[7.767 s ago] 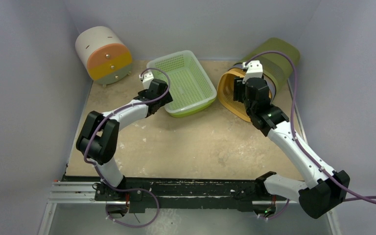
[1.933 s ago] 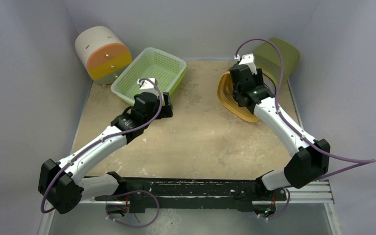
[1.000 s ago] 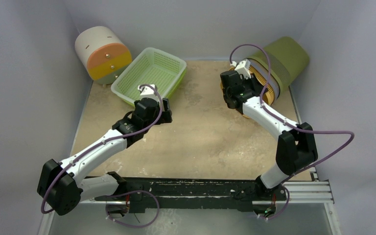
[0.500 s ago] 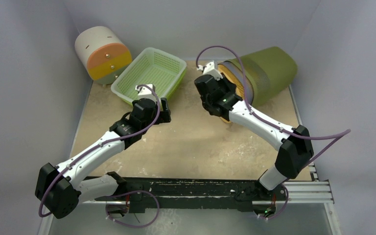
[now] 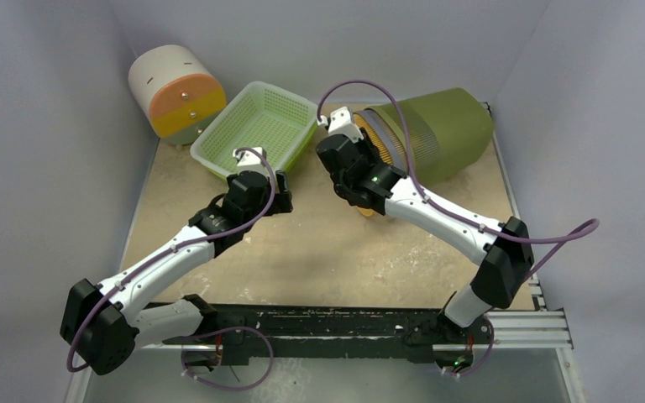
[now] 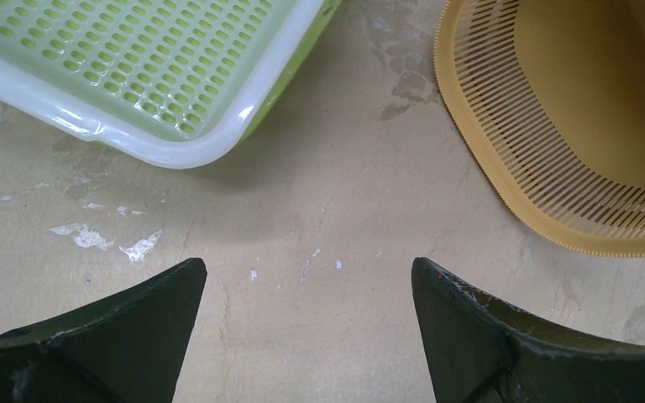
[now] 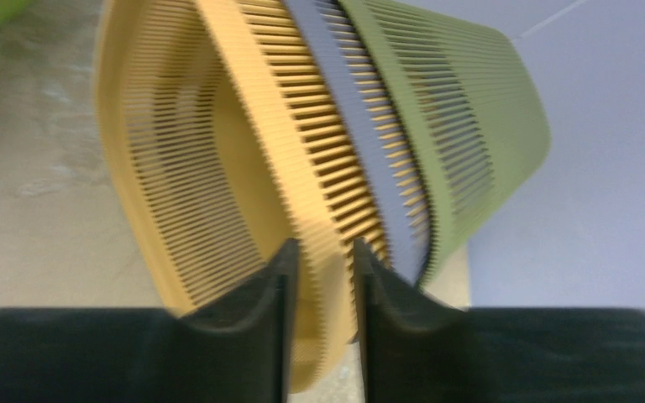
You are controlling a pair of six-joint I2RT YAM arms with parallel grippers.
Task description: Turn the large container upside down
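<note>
Right wrist view shows the right tool (image 7: 323,252) opening, its fingers slightly parted around the thin rim of the orange slatted plastic inner basket (image 7: 218,193). One finger is on the mouth side of the rim and the other on its outer side. The picture is blurred, so the exact contact is hard to read. That rim is probably the only part narrow enough to pinch, since the body looks far too wide for the fingers.

From above, the large olive-green slatted plastic container (image 5: 445,130) lies on its side in the upper right of the frame. Its mouth faces the middle of the table (image 5: 327,252) and its closed end points toward the right wall. The orange basket is nested in it and sticks out of the mouth. The container is therefore tipped over but not yet mouth-down. Swinging the rim over and down looks like the way to finish. Only the insert is between the fingers, so it may slide out of the olive shell.

In the left wrist view, the left tool (image 6: 306,264) has its fingers spread wide and holds nothing. It hangs over bare table between the corner of the light green perforated plastic tray (image 6: 176,155) at the upper left and the orange rim at the upper right. That position looks chosen to keep it clear of the turn, or ready to brace the shell.
</note>
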